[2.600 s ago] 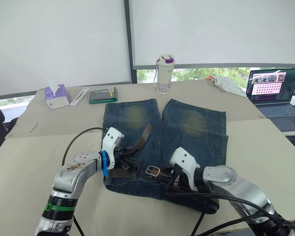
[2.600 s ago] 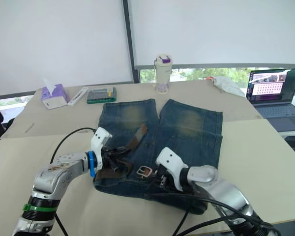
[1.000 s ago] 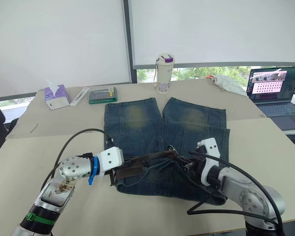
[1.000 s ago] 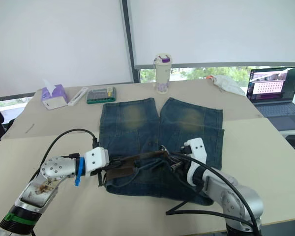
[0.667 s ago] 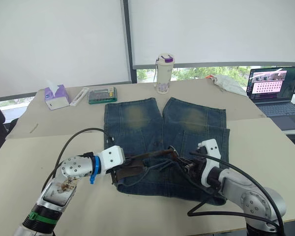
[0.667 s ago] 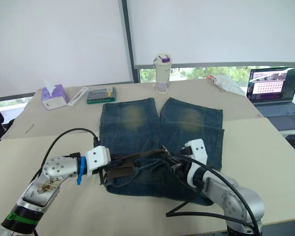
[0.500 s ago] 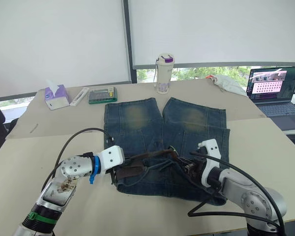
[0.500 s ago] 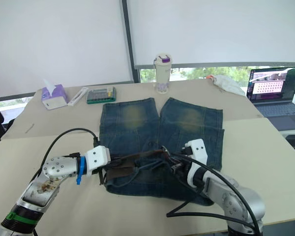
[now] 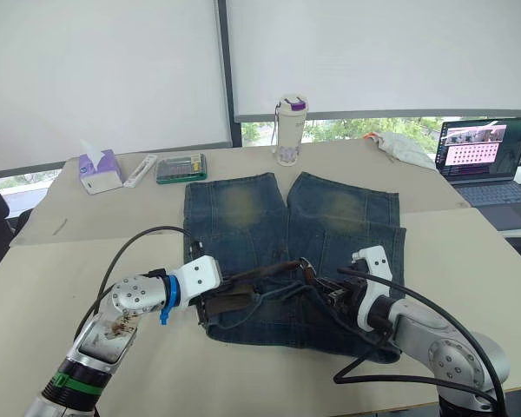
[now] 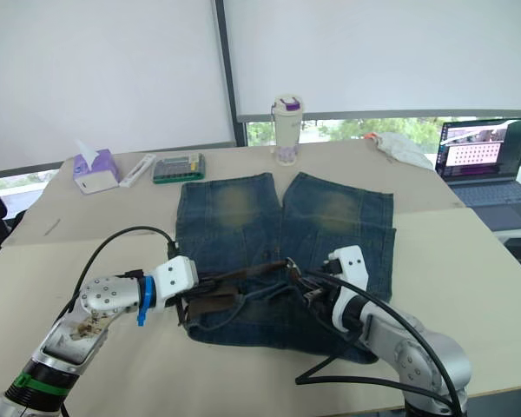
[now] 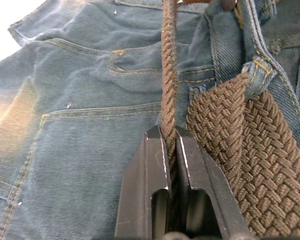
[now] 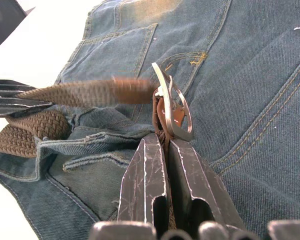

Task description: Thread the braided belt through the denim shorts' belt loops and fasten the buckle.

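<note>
The denim shorts lie flat on the table, legs pointing away from me, waistband nearest. The braided belt runs across the waistband, partly lifted; another stretch passes under a belt loop. My left gripper is shut on the brown strap at the shorts' left side. My right gripper is shut on the strap just behind the silver buckle, which stands upright over the denim. The reddish-brown tip of the belt hangs right beside the buckle frame.
At the table's far side stand a drink bottle, a tissue box, a green case and a white remote. A laptop sits at the far right. Black cables loop beside both arms.
Both arms turned and shifted a little at the waistband's two sides, and the belt now runs between them. In the last second the tip end edged closer to the buckle.
</note>
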{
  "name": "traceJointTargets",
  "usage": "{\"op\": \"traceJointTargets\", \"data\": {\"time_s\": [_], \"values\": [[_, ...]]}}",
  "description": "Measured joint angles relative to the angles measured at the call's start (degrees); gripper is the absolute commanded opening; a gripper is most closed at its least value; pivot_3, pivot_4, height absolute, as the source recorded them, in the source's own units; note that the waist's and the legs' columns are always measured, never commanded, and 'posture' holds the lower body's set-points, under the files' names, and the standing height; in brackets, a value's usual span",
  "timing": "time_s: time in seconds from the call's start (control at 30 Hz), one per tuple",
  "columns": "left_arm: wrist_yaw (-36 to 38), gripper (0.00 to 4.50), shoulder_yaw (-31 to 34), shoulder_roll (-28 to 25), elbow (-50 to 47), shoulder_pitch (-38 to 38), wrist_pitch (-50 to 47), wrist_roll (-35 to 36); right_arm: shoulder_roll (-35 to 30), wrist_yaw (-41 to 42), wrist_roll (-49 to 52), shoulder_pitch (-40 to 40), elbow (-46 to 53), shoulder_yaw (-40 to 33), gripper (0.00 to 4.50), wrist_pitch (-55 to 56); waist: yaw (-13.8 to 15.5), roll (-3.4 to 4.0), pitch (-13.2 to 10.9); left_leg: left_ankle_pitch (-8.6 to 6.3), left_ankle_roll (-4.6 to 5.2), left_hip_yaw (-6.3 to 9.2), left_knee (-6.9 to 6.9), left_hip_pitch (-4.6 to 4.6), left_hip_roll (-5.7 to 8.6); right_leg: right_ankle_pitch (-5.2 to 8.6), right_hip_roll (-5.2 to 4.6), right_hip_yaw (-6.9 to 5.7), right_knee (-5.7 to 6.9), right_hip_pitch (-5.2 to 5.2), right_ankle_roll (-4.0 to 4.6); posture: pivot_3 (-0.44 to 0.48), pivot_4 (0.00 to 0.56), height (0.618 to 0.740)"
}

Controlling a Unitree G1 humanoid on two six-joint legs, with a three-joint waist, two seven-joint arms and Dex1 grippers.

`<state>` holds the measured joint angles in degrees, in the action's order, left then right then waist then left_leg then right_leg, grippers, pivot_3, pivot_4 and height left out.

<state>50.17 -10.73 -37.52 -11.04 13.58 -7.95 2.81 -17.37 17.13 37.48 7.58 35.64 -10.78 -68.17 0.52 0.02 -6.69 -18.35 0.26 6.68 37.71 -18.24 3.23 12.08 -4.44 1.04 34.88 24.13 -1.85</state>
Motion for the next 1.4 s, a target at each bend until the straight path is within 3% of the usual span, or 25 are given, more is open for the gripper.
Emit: {"op": "traceJointTargets", "data": {"time_s": [0.37,0.9,1.07,1.13,1.3,1.4], "values": [[-0.7,0.00,-1.9,3.2,-0.5,1.2,-0.8,-1.2,-1.4,-1.6,-0.9,0.9,0.6,4.7,0.02,0.1,-0.1,0.00,0.0,0.00,0.00,-0.01,0.00,0.00,0.00,0.00,0.01,0.00,0.00,0.00,0.00,0.000,0.150,0.740],[0.5,0.00,-8.2,10.5,6.6,6.8,1.8,-3.0,-15.3,5.6,-11.7,7.0,-1.2,22.8,0.02,9.0,-0.4,-0.05,0.0,0.00,0.00,-0.28,0.04,0.01,0.03,0.00,0.02,-0.05,-0.02,-0.05,0.00,0.000,0.150,0.740],[-0.7,0.00,-7.6,10.5,7.9,7.7,1.2,-3.7,-18.2,7.7,-12.0,3.4,1.8,22.3,1.74,9.8,-0.3,-0.09,0.0,-0.02,0.03,-0.24,0.04,-0.02,-0.03,0.00,0.02,-0.05,-0.03,-0.02,-0.01,0.000,0.150,0.740],[-1.4,0.00,-6.2,10.0,7.7,7.4,0.0,-3.6,-19.0,7.6,-12.2,1.5,2.3,20.8,1.74,9.8,-0.3,-0.09,0.0,-0.02,0.03,-0.20,0.04,-0.01,-0.04,0.00,0.00,0.01,-0.02,-0.03,-0.01,0.000,0.150,0.740],[-2.1,0.00,-4.1,8.7,6.2,5.4,-2.4,-3.0,-19.7,7.7,-12.6,0.0,3.0,19.4,0.07,10.4,-0.2,-0.10,0.0,-0.02,0.03,-0.20,0.04,0.02,-0.02,0.02,0.01,-0.01,-0.02,-0.06,-0.03,0.000,0.150,0.740],[-2.5,0.00,-4.3,9.1,4.6,4.7,-3.1,-3.0,-18.7,7.7,-13.0,0.4,3.0,19.6,0.03,10.5,-0.1,-0.10,0.0,-0.02,0.03,-0.20,0.06,0.01,-0.02,0.02,0.00,0.01,-0.03,-0.06,-0.03,0.000,0.150,0.740]]}}
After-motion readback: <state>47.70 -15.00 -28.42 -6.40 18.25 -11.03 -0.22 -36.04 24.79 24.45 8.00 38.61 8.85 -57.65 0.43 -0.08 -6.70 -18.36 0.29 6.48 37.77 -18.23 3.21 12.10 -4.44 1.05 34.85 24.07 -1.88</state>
